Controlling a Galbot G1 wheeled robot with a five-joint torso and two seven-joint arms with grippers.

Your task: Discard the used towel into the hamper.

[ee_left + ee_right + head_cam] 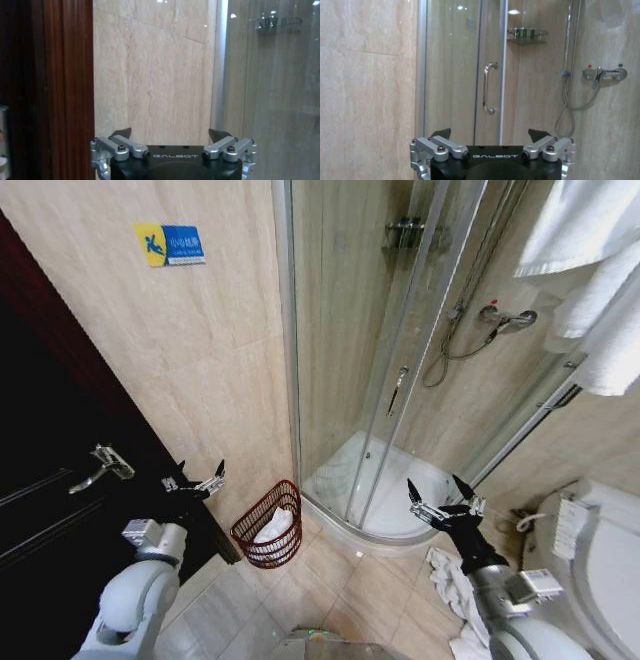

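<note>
The hamper (252, 533), a small reddish-brown wire basket, stands on the tiled floor against the wall, beside the shower cubicle. White cloth (275, 526) lies inside it. A crumpled white towel (447, 578) lies on the floor at the right, partly hidden under my right arm. My left gripper (200, 473) hangs open and empty to the left of the hamper and higher up; the left wrist view has it (170, 133) facing the wall. My right gripper (434, 486) is open and empty above the floor towel, and in the right wrist view it (490, 133) faces the shower door.
A curved glass shower cubicle (350, 380) with a door handle (489, 88) fills the middle. A dark wooden door (50, 480) with a lever handle (100, 465) stands at the left. A toilet (600, 560) is at the right, and clean towels (600, 270) hang above it.
</note>
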